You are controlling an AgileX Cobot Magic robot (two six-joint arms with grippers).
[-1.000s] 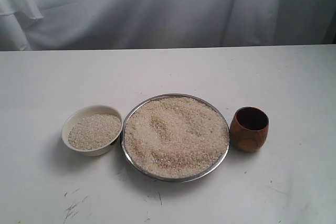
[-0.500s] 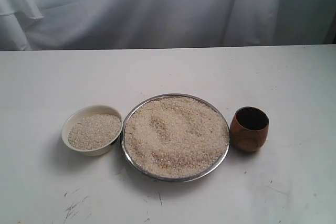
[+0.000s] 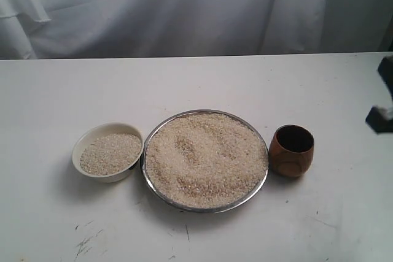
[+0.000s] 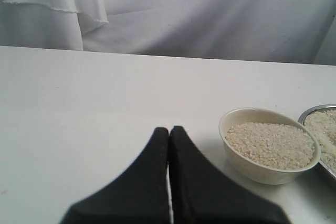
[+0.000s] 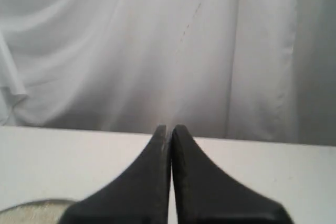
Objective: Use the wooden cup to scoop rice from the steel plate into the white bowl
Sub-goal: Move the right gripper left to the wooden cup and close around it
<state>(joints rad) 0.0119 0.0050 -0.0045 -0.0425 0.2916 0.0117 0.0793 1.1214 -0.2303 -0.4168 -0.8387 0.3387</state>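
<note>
The steel plate (image 3: 265,179) lies at the table's middle, heaped with rice (image 3: 206,157). Left of it sits the white bowl (image 3: 88,138), partly filled with rice (image 3: 110,153). The wooden cup (image 3: 291,151) stands upright and empty just right of the plate. A dark part of my right arm (image 3: 384,105) shows at the right edge, well right of the cup. My left gripper (image 4: 169,129) is shut with nothing in it, a little way from the bowl (image 4: 252,167). My right gripper (image 5: 168,128) is shut and empty above the table; the plate's edge (image 5: 31,205) shows in a corner.
A white cloth backdrop (image 3: 184,10) hangs behind the table's far edge. Bare white tabletop (image 3: 184,84) stretches behind the dishes, with a few dark scuffs (image 3: 86,243) near the front.
A dark part of my right arm has come into the exterior view at the right edge. The plate, bowl and cup have not moved.
</note>
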